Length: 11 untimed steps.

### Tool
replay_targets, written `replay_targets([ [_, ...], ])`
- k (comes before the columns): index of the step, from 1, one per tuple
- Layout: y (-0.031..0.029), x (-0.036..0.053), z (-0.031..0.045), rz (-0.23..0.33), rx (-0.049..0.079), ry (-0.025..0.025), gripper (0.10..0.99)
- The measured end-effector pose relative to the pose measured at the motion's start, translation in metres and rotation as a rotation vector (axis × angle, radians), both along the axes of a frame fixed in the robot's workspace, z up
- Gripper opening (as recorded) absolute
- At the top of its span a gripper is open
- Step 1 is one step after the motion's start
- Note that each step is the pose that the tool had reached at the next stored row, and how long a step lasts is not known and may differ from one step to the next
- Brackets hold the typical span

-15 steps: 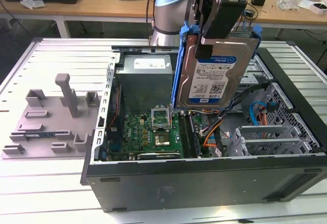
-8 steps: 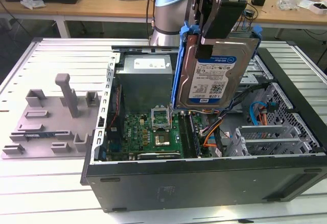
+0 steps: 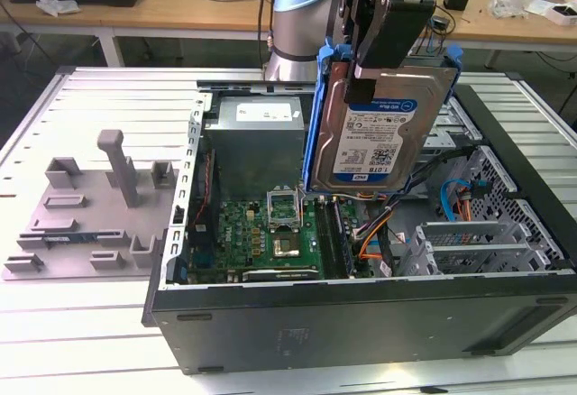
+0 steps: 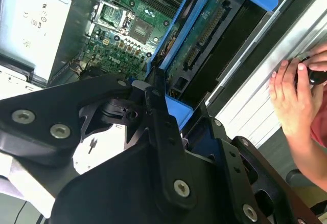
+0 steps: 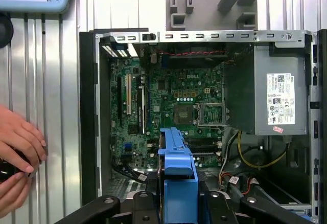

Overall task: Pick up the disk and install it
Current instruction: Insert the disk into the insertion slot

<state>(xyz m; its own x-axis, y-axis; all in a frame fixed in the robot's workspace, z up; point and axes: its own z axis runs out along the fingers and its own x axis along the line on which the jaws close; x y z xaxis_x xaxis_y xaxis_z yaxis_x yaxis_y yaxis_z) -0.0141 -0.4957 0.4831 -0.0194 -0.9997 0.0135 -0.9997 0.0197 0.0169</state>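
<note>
Clamped in the gripper (image 3: 365, 88) above the open computer case (image 3: 361, 323): the disk (image 3: 379, 133).
Exterior view: hangs near upright, label facing near, pinched at its upper edge, likely to clear walls and cables. Second wrist view: shows circuit side above the motherboard (image 4: 122, 35). First wrist view: wrist pointing straight down; a person's hand (image 5: 18, 147) rests beside the case.

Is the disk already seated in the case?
No, in the exterior view the tool holds the disk in the air above the open case.
</note>
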Motion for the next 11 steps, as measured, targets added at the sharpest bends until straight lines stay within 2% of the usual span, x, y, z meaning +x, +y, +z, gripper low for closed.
replay_targets([
  [7, -0.0001, -0.0001, -0.0002, 0.0, 0.001, -0.0001, 0.365],
  [8, -0.0012, -0.0001, -0.0003, 0.0, 0.011, -0.0005, 0.365],
  [9, -0.0043, -0.0003, -0.0006, 0.0, 0.029, -0.0011, 0.365],
  [10, -0.0072, -0.0003, -0.0009, 0.0, 0.036, -0.0013, 0.365],
  [11, -0.0103, -0.0004, -0.0012, 0.0, 0.037, -0.0013, 0.365],
])
